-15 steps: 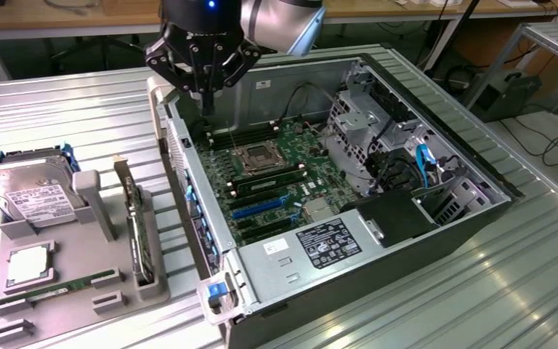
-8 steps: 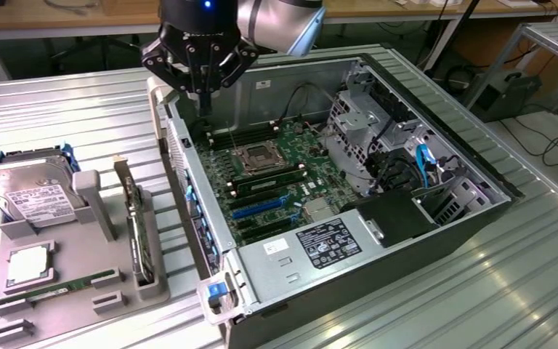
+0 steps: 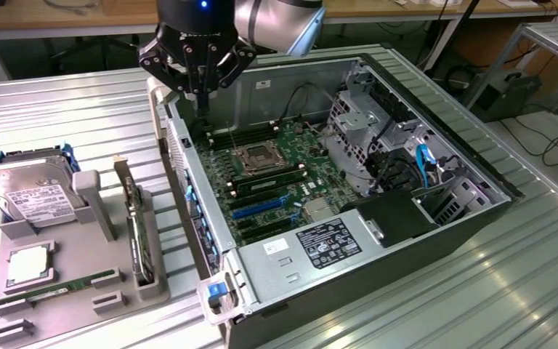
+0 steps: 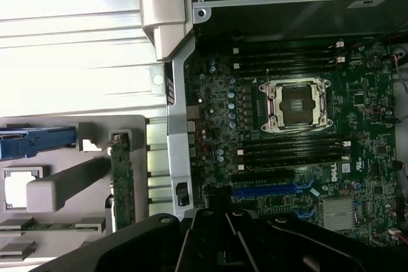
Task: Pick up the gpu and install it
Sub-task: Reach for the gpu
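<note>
The gripper (image 3: 203,116) hovers over the open computer case (image 3: 269,83), jaws clenched empty. The thin green gpu card (image 3: 139,234), untouched in its grey tray (image 3: 75,254), probably needs them opened.

The arm (image 3: 277,22) hangs above the open computer case (image 3: 269,87), over the wall that faces the grey holder (image 3: 153,291). Its jaws are pressed together and point down. The gpu (image 3: 139,233) stands on its edge in this holder, just beside the case, on the exterior view's left.

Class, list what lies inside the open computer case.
A motherboard with an empty processor socket, blue slots, a drive cage and a labelled power supply. Anything beneath the power supply is hidden.
</note>
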`<action>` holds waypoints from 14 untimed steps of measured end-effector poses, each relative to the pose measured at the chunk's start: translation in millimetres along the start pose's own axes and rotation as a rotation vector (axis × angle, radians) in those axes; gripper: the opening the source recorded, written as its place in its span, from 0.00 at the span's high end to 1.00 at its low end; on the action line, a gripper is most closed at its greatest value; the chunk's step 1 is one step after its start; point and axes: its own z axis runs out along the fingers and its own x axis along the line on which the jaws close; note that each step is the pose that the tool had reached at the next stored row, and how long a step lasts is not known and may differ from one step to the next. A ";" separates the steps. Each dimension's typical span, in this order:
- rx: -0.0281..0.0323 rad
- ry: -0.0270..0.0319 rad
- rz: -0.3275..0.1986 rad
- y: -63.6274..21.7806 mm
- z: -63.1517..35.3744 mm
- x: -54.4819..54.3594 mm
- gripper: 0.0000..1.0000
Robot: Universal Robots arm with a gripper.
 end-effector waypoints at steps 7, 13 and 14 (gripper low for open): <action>0.0000 0.0000 0.000 -0.2 -0.1 3.1 0.89; 0.0000 0.0000 0.000 -0.4 -0.1 5.6 0.89; 0.0000 0.0000 0.000 -0.4 -0.2 6.0 0.89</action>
